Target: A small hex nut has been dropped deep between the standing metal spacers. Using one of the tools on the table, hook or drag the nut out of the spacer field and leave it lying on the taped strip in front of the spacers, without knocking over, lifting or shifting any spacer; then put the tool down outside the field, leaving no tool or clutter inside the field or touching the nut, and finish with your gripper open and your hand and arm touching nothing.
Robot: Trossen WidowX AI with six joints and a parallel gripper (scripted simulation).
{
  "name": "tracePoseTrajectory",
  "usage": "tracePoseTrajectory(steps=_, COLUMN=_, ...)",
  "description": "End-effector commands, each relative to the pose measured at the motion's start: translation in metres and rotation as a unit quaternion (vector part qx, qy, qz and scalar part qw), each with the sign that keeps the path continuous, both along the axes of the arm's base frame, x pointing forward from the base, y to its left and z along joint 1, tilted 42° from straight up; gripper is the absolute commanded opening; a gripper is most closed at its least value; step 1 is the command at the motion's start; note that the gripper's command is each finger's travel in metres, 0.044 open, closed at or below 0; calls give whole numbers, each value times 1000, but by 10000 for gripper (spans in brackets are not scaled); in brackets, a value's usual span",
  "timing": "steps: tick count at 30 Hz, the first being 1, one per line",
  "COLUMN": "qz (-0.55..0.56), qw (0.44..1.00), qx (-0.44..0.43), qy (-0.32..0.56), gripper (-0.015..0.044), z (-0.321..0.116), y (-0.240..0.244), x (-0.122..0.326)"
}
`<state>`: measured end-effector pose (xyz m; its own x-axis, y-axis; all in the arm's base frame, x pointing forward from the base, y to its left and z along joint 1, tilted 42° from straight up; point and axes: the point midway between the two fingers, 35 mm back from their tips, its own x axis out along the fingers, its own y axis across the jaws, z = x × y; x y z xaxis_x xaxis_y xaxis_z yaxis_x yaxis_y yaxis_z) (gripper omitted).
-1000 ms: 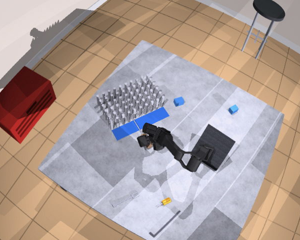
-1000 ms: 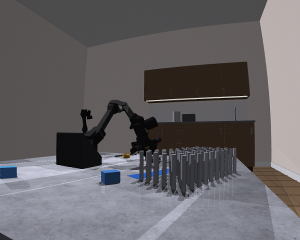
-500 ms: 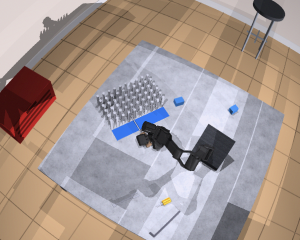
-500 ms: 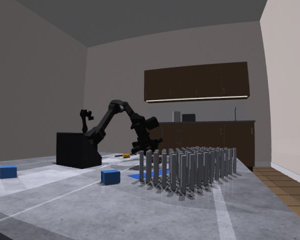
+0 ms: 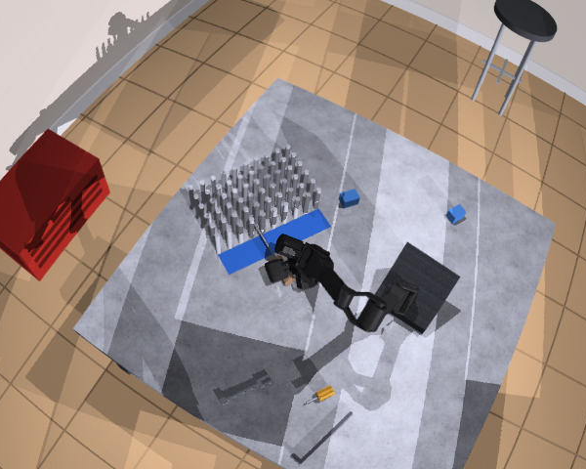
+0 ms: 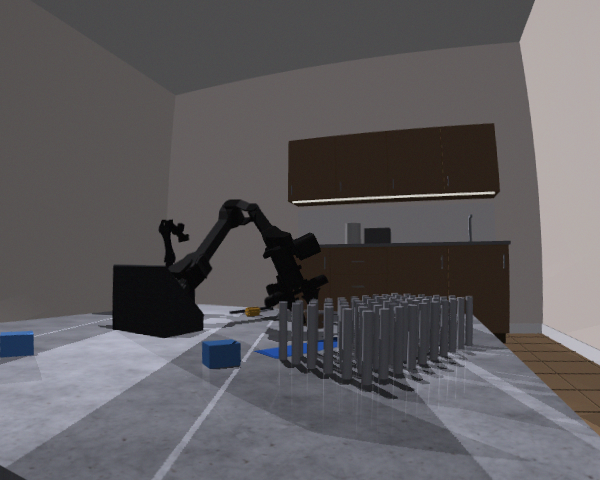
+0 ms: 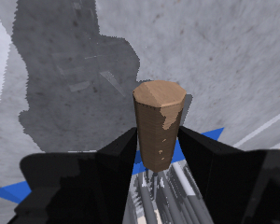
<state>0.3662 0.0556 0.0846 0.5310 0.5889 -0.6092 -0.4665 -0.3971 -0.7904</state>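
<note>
My gripper (image 5: pixel 282 268) (image 6: pixel 299 300) (image 7: pixel 157 131) is shut on a tool's brown faceted handle (image 7: pixel 159 109), just in front of the blue taped strip (image 5: pixel 237 260) (image 6: pixel 277 351) (image 7: pixel 209 136). The tool's thin metal shaft (image 5: pixel 263 238) (image 7: pixel 154 184) runs over the strip to the front spacers. Its far end is hidden among the spacers (image 5: pixel 239 225) (image 6: pixel 367 351) (image 7: pixel 185 180), which stand upright in a dense field. I cannot see the hex nut in any view.
A screwdriver with an orange handle (image 5: pixel 325 393) (image 6: pixel 252 311) and a dark L-shaped rod (image 5: pixel 330 433) lie on the table. One blue block (image 5: pixel 349 198) (image 6: pixel 221 353) is beside the field; another blue block (image 5: pixel 455 214) (image 6: pixel 16 344) is farther off. The black base box (image 5: pixel 437 287) (image 6: pixel 145 299) bears the arm.
</note>
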Motion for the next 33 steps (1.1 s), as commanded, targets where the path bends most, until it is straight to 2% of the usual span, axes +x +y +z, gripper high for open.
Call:
tracePoseTrajectory(steps=1, qz=1, qw=1000, qx=-1, qy=-5, gripper=0, z=1, y=-2, x=5)
tracePoseTrajectory(steps=33, qz=0, qw=1000, qx=-1, qy=-5, gripper=0, z=-5, y=-12, x=22)
